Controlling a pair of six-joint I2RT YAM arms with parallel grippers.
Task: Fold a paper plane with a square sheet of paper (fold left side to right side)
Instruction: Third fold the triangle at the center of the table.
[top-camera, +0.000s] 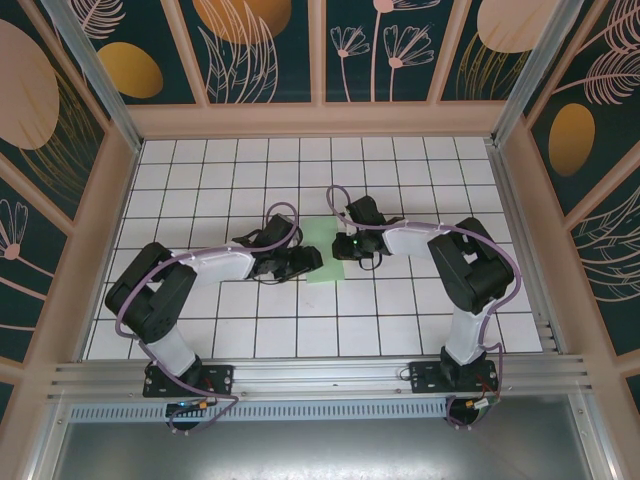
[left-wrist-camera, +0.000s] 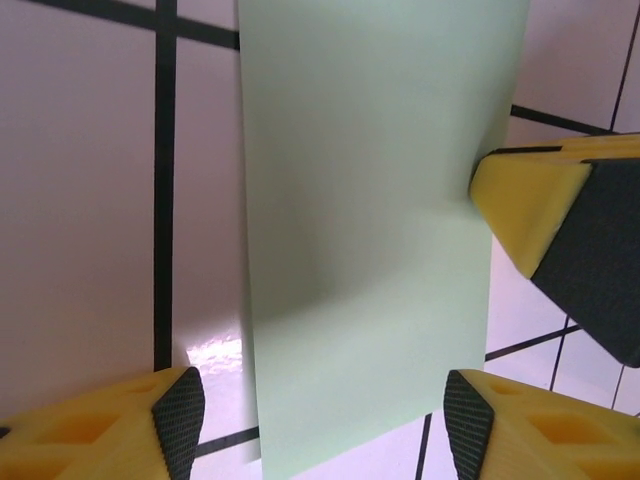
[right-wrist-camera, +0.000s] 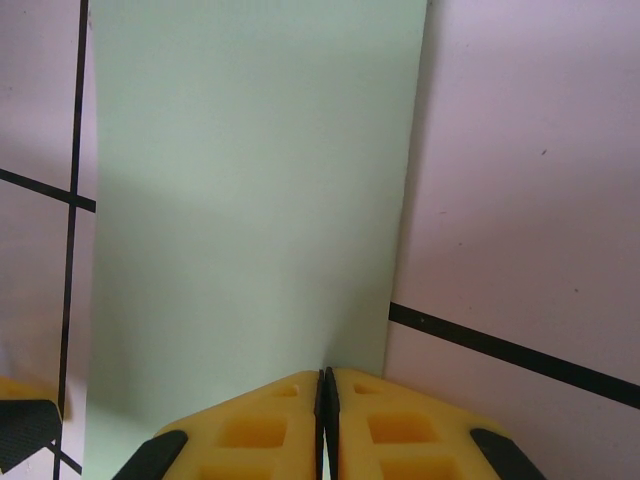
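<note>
The right claw (right-wrist-camera: 325, 385), pinched shut, is pressing the folded paper (top-camera: 322, 258) onto the table (top-camera: 400, 320) at the paper's right edge. The left claw (left-wrist-camera: 320, 415) is hovering wide open at 9 o'clock. The fold is probably needing a firm crease next.

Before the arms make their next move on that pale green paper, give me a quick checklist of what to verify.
1. Left gripper open, poised over the thin pale green paper sheet: ok.
2. Right gripper shut, tips at the sheet's right edge: ok.
3. Sheet lying flat on the white tiled table: ok.
4. Right gripper actually pinning the sheet: cannot tell.
5. Left-to-right fold finished: cannot tell.
</note>
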